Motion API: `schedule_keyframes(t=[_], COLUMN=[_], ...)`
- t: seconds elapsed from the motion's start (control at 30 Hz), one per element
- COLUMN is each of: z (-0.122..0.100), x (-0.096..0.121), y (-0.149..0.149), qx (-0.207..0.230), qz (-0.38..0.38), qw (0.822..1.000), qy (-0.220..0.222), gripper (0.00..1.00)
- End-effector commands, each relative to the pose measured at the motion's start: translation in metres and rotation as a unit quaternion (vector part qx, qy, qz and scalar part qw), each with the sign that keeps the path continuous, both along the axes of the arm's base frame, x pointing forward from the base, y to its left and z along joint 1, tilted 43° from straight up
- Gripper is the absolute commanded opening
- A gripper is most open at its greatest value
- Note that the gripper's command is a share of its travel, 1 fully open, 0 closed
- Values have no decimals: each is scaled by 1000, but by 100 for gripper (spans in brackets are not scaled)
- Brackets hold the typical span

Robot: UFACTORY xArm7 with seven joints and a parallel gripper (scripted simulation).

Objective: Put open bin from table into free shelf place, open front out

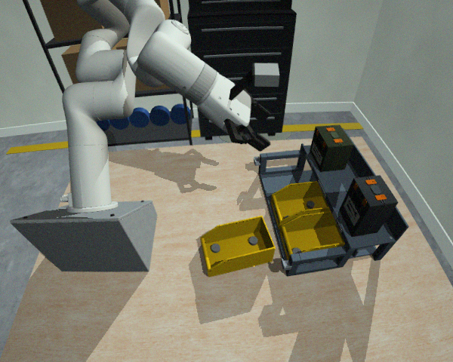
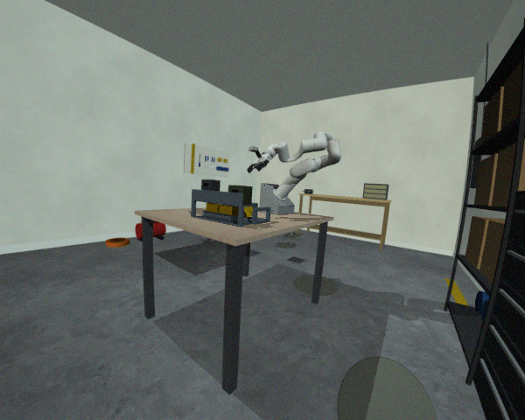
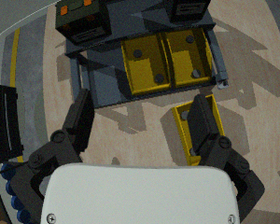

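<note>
On the pale wooden worktop, left of the shelf, the loose yellow open-topped plastic bin stands level just beside the low grey metal shelf unit, near its front lip but apart from it, untouched. It looks like a rigid, thin-walled moulded box, probably light and rather slick. Two small grey round parts lie loose on its floor, so any tilt would likely send them sliding towards the cut-down open front. A sensible hold would be across one of the long side walls or the taller rear wall, near the middle of its length, to keep it level.

Above and farther back hangs the black two-fingered pincer, fingers spread wide with nothing between them, well clear of the bin.

To the right, two more yellow bins sit side by side in the shelf's row, each with grey parts inside; the free place is the bare grey floor beside them, on the far side. On the upper board stand two dark lidded cases with orange latches.
</note>
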State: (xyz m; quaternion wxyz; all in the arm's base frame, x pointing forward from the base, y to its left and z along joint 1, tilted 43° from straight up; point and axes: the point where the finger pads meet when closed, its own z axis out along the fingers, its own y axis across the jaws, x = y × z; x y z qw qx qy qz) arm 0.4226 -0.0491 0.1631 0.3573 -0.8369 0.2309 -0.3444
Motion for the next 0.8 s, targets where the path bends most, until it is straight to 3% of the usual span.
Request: schedule_keyframes(t=[0.0,0.2,0.37,0.77], z=[-4,-4,-4,-4], x=[12,12,11,11], y=[-4,-4,-4,-4], qx=[2,2,54,54], qz=[-25,-25,-107,-107], qw=[999,999,987,987], qy=[26,26,108,108], gripper=[100,100,100,100])
